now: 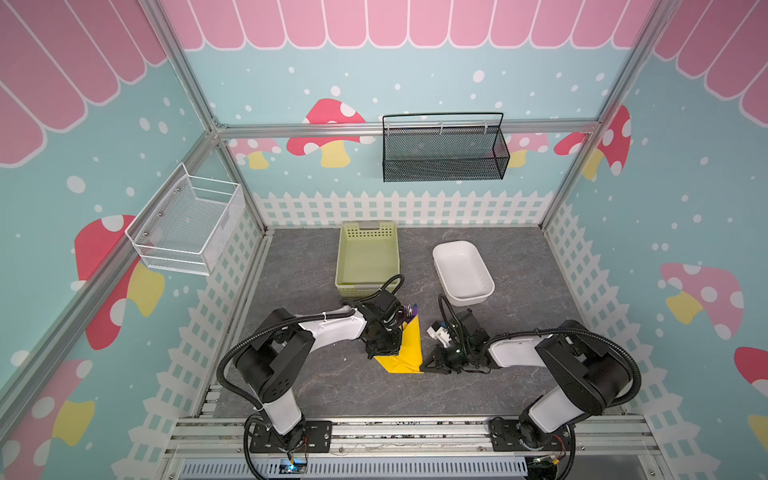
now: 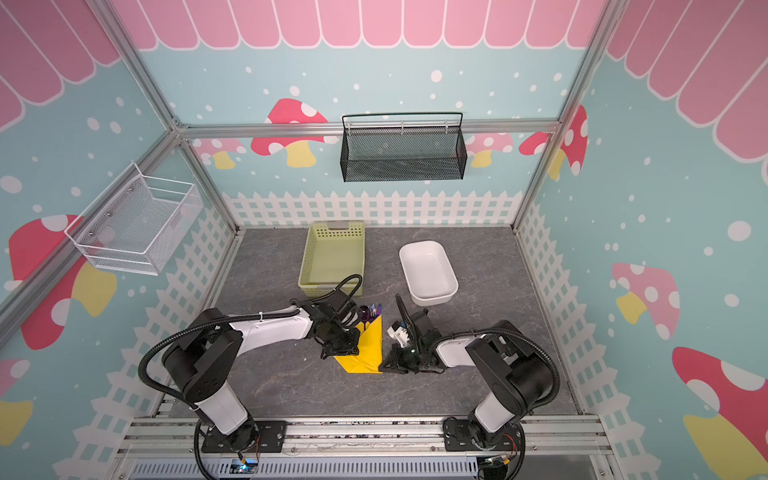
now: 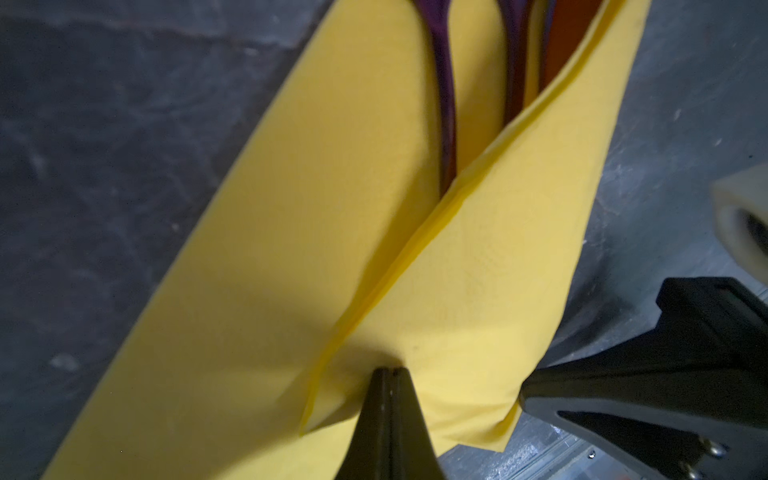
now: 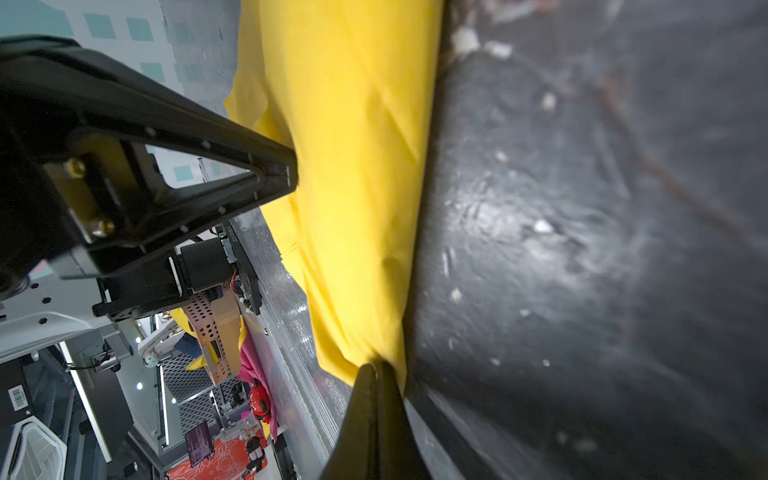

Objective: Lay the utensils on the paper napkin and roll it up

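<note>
The paper napkin (image 1: 410, 343) was half folded over the utensils (image 3: 444, 104), pressed by the closed left pincer (image 3: 388, 374) and pinched at its edge by the right pincer (image 4: 377, 368). Further rolling was judged due.

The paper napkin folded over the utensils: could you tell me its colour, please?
Plain bright yellow; the paper napkin shows best in the left wrist view.

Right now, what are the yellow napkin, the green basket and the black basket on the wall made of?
The yellow napkin looks like thin matte paper: it folds in soft creases. The green basket seems plastic, with moulded rows of holes. The black basket looks like fine metal mesh on a wire frame; you see through it.
</note>
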Motion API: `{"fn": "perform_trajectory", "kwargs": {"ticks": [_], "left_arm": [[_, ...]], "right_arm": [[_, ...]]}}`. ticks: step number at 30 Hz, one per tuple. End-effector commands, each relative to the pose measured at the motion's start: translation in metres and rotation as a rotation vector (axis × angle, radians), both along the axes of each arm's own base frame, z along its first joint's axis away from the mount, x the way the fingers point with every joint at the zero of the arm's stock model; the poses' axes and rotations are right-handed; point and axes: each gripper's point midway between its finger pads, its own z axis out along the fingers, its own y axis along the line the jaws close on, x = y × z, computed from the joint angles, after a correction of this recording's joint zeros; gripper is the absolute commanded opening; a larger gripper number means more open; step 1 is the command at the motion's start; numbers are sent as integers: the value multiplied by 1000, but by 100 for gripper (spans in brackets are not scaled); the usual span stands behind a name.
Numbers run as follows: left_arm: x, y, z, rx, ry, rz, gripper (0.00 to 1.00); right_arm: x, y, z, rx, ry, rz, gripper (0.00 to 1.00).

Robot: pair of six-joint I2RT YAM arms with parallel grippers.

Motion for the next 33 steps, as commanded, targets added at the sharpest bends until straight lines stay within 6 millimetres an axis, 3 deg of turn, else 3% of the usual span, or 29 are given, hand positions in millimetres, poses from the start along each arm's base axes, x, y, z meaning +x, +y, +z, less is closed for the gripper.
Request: {"fn": "perform_trajectory", "kwargs": {"ticks": [1, 11, 16, 27, 33], "left_arm": [[-7, 26, -17, 116, 12, 13, 3], [-7, 27, -17, 118, 11, 13, 3], [-8, 27, -16, 120, 13, 13, 3], [-8, 28, -15, 124, 14, 10, 2], [-7, 28, -15, 128, 10, 10, 3]], "right_arm": [[-2, -12, -16, -100, 11, 0, 0], [22, 3, 23, -11, -82, -7, 0], [25, 5, 14, -18, -64, -3, 0], [16, -11, -22, -127, -5, -16, 0], [27, -7, -4, -111, -53, -24, 0]]}}
